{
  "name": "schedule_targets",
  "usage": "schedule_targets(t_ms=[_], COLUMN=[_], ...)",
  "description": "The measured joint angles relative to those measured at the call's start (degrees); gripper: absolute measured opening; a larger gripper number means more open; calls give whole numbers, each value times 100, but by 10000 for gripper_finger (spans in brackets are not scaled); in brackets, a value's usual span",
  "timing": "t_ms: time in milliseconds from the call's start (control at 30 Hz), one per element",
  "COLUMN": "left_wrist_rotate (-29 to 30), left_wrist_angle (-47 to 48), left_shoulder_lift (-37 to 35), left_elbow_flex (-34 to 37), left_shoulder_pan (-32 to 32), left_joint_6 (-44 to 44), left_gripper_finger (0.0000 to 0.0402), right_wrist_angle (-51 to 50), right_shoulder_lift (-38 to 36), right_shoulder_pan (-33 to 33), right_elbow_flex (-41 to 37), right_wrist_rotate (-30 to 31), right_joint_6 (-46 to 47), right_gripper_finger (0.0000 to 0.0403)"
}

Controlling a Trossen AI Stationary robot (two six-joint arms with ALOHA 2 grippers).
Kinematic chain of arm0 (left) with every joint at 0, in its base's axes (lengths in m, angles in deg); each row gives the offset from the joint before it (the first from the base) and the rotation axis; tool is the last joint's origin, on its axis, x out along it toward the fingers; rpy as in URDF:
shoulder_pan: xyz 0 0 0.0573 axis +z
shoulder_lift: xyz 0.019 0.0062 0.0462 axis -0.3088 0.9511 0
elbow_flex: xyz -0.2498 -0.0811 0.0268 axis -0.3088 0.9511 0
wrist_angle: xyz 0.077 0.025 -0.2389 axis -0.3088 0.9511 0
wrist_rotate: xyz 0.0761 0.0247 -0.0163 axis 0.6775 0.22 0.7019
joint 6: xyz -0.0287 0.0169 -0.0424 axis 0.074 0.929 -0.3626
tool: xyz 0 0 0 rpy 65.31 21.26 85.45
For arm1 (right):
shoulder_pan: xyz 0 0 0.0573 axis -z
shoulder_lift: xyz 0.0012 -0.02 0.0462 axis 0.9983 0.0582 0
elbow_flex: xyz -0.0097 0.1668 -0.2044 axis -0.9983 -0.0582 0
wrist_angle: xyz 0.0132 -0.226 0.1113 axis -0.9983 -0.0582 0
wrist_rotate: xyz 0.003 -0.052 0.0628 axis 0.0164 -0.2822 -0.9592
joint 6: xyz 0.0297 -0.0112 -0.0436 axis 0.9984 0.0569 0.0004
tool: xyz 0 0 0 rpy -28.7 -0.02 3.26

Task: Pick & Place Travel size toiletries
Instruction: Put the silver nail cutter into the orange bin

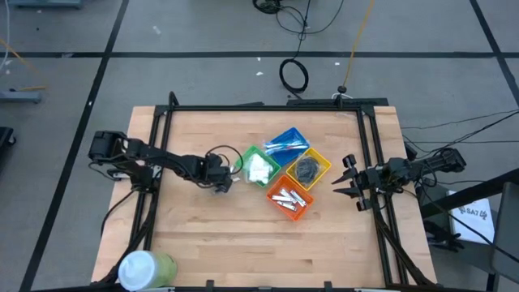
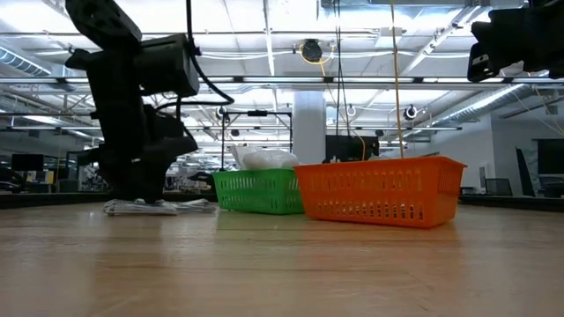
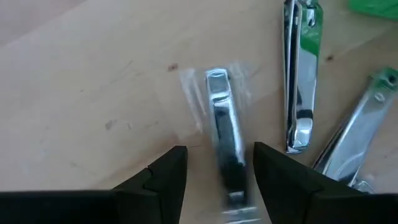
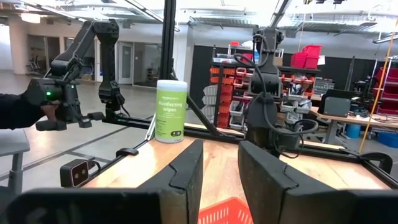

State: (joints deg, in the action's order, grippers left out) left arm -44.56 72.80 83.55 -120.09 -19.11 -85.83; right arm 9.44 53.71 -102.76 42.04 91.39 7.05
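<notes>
My left gripper (image 1: pixel 220 182) is down at the table just left of the green bin (image 1: pixel 258 168), open. In the left wrist view its fingers (image 3: pixel 168 177) stand on either side of a silver metal piece in clear wrap (image 3: pixel 222 127), with a gap on each side. Two more silver pieces (image 3: pixel 301 74) (image 3: pixel 354 140) lie flat on the wood beside it. White packets (image 1: pixel 259 169) fill the green bin, blue-and-white sticks the blue bin (image 1: pixel 285 142), dark wads the yellow bin (image 1: pixel 308 168), silver pieces the orange bin (image 1: pixel 289 197). My right gripper (image 1: pixel 350 182) hovers mostly shut to the right of the bins.
The four bins sit clustered at the table's middle. A green-and-white cylinder (image 1: pixel 146 268) stands at the near left corner. A black frame (image 1: pixel 268 106) runs along the far edge and both sides. Bare wood stretches near and left of the bins. A person's hand (image 4: pixel 25 109) shows beyond the table.
</notes>
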Motion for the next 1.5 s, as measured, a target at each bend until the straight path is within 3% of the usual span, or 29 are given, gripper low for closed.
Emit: schedule_targets(t_ms=[333, 667, 967, 1300, 1500], left_wrist_rotate=[-124, -15, 163, 908, 948], left_wrist_angle=[186, 223, 454, 337, -743], left_shoulder_lift=[-4, -12, -384, -899, -914], left_elbow_flex=[-9, -8, -256, -1129, -1687], left_shoulder_pan=[120, 116, 94, -206, -371], left_joint_6=[17, 332, 637, 1442, 2550], left_gripper_finger=[169, 24, 28, 25, 25], right_wrist_angle=[-1, -2, -3, -6, -1], right_shoulder_lift=[0, 0, 0, -2, -2], right_shoulder_pan=[0, 0, -1, -2, 0], right_elbow_flex=[-2, -1, -1, -1, -2], right_wrist_rotate=[-1, -1, -1, 0, -1], right_joint_6=[-1, 1, 0, -1, -1], right_gripper_finger=[91, 91, 91, 91, 91])
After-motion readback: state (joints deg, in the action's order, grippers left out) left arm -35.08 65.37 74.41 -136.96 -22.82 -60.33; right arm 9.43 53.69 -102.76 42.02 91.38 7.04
